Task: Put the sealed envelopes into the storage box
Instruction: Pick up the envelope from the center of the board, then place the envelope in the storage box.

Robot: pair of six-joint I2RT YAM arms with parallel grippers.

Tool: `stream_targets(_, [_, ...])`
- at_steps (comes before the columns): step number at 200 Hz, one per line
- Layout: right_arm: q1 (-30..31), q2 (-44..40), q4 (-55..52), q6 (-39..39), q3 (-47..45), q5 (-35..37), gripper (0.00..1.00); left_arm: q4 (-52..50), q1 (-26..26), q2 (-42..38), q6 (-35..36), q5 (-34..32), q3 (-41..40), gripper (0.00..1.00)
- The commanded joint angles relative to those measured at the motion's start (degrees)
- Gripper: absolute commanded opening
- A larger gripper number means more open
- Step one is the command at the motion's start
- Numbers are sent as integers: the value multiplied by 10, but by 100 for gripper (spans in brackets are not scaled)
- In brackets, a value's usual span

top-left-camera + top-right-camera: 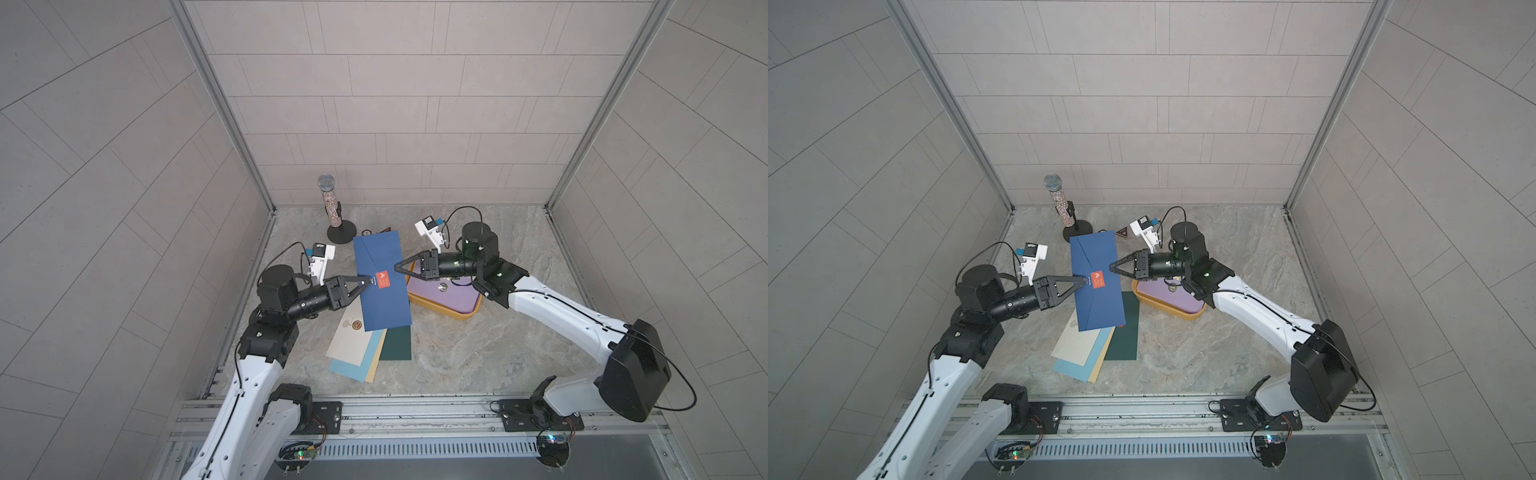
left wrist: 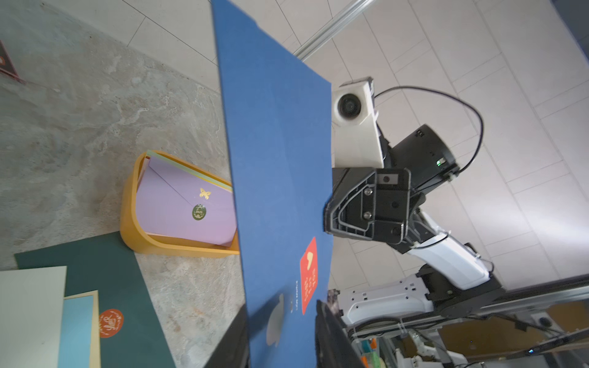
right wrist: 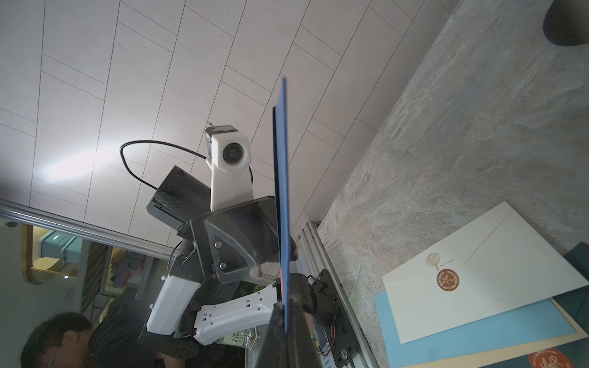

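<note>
A: Top views both show the navy envelope (image 1: 384,303) in the air, long axis front-to-back. The left fingers (image 1: 364,282) and right fingers (image 1: 398,268) each pinch a long edge.
B: The storage box (image 1: 440,309) is just to its right, so the right arm is nearer.

We see a glittery microphone (image 1: 328,199) upright in its black stand (image 1: 341,232) on the marbled table (image 1: 478,345); a triangular badge (image 1: 1122,232) lies near that stand.

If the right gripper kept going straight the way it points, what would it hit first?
Shut on the navy envelope, the right gripper would probably meet the left gripper facing it.
</note>
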Motion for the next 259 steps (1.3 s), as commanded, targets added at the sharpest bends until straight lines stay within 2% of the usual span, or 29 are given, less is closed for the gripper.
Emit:
stream_targets(1, [-1, -11, 13, -3, 0, -12, 0, 17, -2, -10, 1, -4, -6, 13])
stream_targets(10, [-2, -12, 9, -7, 0, -13, 0, 17, -2, -8, 2, -10, -5, 1])
stream_targets(14, [-3, -13, 5, -10, 0, -13, 0, 17, -2, -7, 3, -15, -4, 0])
stream_targets(35, [-19, -29, -66, -58, 3, 10, 36, -6, -2, 0, 25, -45, 10, 0])
stream_targets(46, [-35, -47, -133, -106, 1, 48, 45, -32, -2, 6, 62, -63, 28, 0])
stream_targets(57, [-56, -71, -195, -154, -13, 104, 49, -53, -4, 15, 101, -79, 48, 0])
stream_targets(76, [-88, -120, -283, -221, -55, 229, 50, -88, -10, 28, 190, -101, 88, 0])
stream_targets(106, [-129, -198, -370, -267, -147, 432, 48, -162, -58, 93, 431, -121, 173, 0])
stream_targets(118, [-155, -230, -378, -260, -185, 463, 48, -191, -82, 123, 522, -145, 214, 0])
stream_targets(136, [-189, -278, -380, -241, -249, 495, 47, -236, -110, 183, 665, -133, 276, 0])
stream_targets(142, [-196, -295, -384, -234, -265, 510, 47, -264, -120, 204, 731, -116, 298, 0])
stream_targets(148, [-199, -309, -389, -230, -279, 526, 46, -310, -129, 227, 826, -94, 323, 0])
stream_targets(154, [-201, -322, -396, -228, -294, 542, 46, -330, -143, 249, 888, -105, 340, 0])
stream_targets(163, [-202, -338, -409, -220, -307, 566, 45, -335, -162, 284, 915, -136, 369, 0])
stream_targets(183, [-203, -365, -423, -199, -328, 584, 44, -377, -189, 361, 1001, -136, 438, 0])
stream_targets(208, [-205, -377, -441, -188, -333, 601, 44, -437, -237, 453, 1104, -180, 513, 0])
stream_targets(225, [-206, -378, -448, -184, -337, 600, 44, -485, -269, 520, 1147, -230, 567, 0])
stream_targets(259, [-211, -380, -470, -185, -339, 595, 44, -562, -305, 628, 1201, -271, 663, 0])
